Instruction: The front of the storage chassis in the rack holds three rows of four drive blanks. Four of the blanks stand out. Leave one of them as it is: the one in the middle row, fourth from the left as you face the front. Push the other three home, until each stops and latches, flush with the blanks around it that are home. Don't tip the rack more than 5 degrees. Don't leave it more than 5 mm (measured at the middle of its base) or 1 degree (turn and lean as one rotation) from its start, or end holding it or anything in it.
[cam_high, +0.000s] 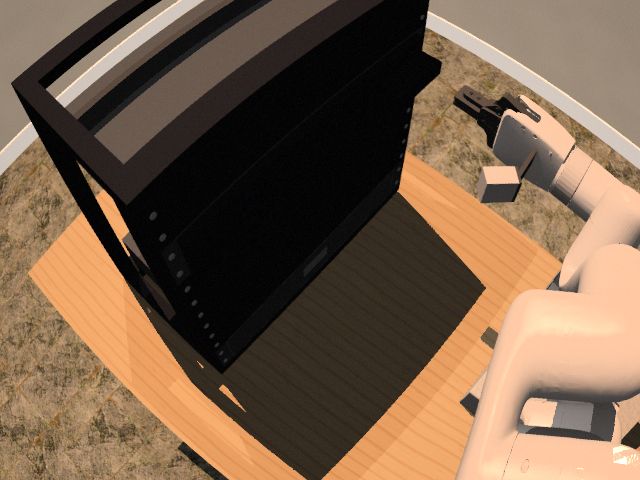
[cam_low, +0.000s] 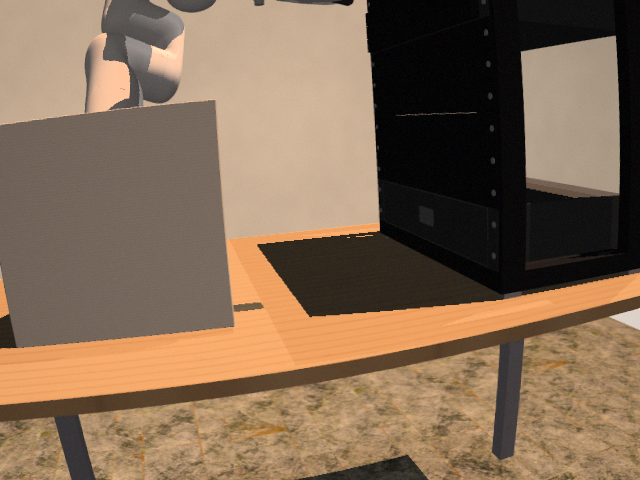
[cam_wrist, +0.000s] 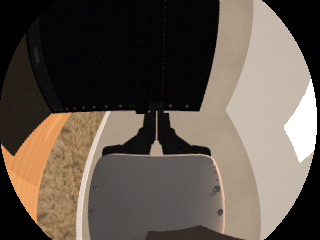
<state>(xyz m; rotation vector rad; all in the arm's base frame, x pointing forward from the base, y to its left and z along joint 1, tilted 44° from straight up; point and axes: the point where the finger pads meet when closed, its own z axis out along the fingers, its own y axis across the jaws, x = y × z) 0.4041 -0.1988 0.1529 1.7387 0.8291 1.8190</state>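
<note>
The black rack (cam_high: 248, 155) stands on the wooden table, its front face in deep shadow. It also shows in the exterior view (cam_low: 496, 144) and fills the top of the wrist view (cam_wrist: 127, 34). The storage chassis and its drive blanks are too dark to make out; a small dark corner juts out at the rack's upper right front (cam_high: 433, 64). My gripper (cam_high: 464, 98) is shut and empty, in the air to the right of the rack's upper front, a short gap away. In the wrist view the closed fingers (cam_wrist: 158, 120) point at the rack's lower edge.
A grey panel (cam_low: 113, 222) stands on the table's left side in the exterior view. A low dark unit with a small grey label (cam_high: 315, 260) sits at the rack's bottom. The rack's shadow (cam_high: 351, 330) covers the table in front. My arm's base (cam_high: 547, 413) stands at the right.
</note>
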